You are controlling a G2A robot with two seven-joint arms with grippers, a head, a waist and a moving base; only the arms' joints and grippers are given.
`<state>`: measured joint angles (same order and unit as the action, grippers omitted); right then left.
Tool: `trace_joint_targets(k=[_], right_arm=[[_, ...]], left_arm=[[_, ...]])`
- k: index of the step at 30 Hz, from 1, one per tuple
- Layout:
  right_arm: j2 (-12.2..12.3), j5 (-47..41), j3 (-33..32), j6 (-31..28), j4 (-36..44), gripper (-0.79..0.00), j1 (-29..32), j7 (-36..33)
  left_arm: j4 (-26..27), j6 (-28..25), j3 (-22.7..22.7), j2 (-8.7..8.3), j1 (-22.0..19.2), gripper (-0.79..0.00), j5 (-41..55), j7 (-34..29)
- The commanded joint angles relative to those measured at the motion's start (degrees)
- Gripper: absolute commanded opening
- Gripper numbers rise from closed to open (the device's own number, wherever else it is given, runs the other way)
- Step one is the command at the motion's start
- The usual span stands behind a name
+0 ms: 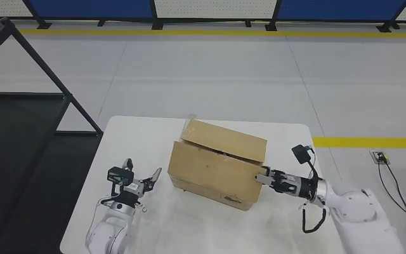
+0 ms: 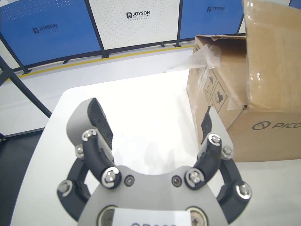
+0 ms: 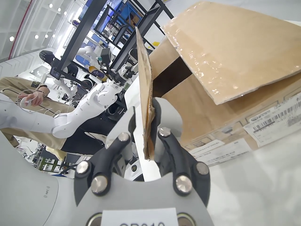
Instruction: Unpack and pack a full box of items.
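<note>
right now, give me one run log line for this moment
phase: opening cardboard box | right gripper: opening around side flap | left gripper: open, beside box | top flap: raised

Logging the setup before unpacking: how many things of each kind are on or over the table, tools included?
cardboard box: 1
clear tape strip: 1
tools: 2 (left tool open, right tool opening around a flap of the box)
Total: 4. What is inside the box is hidden.

Industrial robotics lab hall — blue fence panels (image 2: 47, 31), white pegboard (image 2: 134, 31), yellow floor line (image 1: 190, 32)
</note>
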<state>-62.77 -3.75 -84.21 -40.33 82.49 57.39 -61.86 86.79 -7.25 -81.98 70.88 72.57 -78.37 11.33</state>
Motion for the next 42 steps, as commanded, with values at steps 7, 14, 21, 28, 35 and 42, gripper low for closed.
trace_joint_targets(k=[7,14,21,28,35,42], right_arm=[[1.6,1.1,-6.1,-5.1,4.0,0.000,7.5,3.0],[2.3,11.0,-11.9,-5.4,9.2,0.000,16.3,11.6],[2.6,17.3,-13.6,-5.2,12.3,0.000,20.9,17.1],[2.9,17.7,-14.2,-5.3,13.7,0.000,22.6,20.7],[3.3,16.3,-15.0,-5.6,14.6,0.000,23.7,23.3],[3.6,15.0,-15.3,-5.5,14.8,0.000,24.5,25.4]], left_arm=[[-2.4,1.5,3.4,0.49,-3.4,0.000,-3.7,-1.6],[-2.8,-0.7,4.8,0.56,-3.8,0.000,-5.3,-0.8],[-1.9,-2.5,5.2,0.45,-2.5,0.000,-6.4,0.4],[0.3,-3.2,6.3,0.47,-0.5,0.000,-7.4,1.0],[1.8,-3.3,7.4,0.51,0.9,0.000,-8.7,1.3],[2.1,-0.8,2.7,0.15,2.3,0.000,-5.5,2.2]])
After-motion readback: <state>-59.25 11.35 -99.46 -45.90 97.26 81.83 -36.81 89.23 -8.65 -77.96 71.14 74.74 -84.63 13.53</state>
